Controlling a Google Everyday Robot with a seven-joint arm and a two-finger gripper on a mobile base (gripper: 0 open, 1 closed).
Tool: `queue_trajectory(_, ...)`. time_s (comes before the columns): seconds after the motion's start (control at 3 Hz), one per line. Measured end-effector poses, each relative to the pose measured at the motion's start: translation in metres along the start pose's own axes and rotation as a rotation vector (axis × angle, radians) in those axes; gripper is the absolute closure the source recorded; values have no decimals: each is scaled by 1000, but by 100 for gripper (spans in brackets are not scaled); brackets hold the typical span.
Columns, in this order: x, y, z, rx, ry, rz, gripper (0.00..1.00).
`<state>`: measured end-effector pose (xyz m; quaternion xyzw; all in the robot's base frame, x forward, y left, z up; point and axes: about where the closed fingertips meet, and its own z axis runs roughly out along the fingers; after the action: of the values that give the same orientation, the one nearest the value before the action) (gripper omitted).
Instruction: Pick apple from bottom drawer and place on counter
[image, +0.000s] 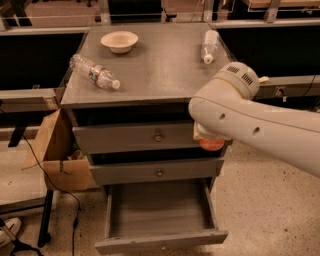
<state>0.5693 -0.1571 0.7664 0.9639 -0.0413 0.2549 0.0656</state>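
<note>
The apple (212, 145) hangs in the air in front of the right end of the top drawer (130, 137), at about 3 o'clock from that drawer's knob, with nothing beneath it. It sits tucked under the gripper (206, 136), which is mostly hidden behind the pale arm (260, 135) reaching in from 4 o'clock. Since the fruit is unsupported, I judge the gripper to be closed on it. The bottom drawer (160, 210), at 7 o'clock from the apple, stands pulled out and shows a bare floor, so the pick looks done and the carry upward is the step in hand. The counter (160, 70) lies at 11 o'clock, above the fruit. Next, the apple needs lifting clear of the counter's front edge, then setting down in the open middle, between the water bottle (94, 71) at 10 o'clock, the bowl (119, 41) and the second bottle (210, 45) at 12 o'clock.
</note>
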Motion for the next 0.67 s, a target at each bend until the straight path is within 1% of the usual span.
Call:
queue_trajectory(0.33, 56, 17, -19, -9, 75, 8, 100)
queue_trajectory(0.67, 125, 17, -50, 12, 162, 6, 100)
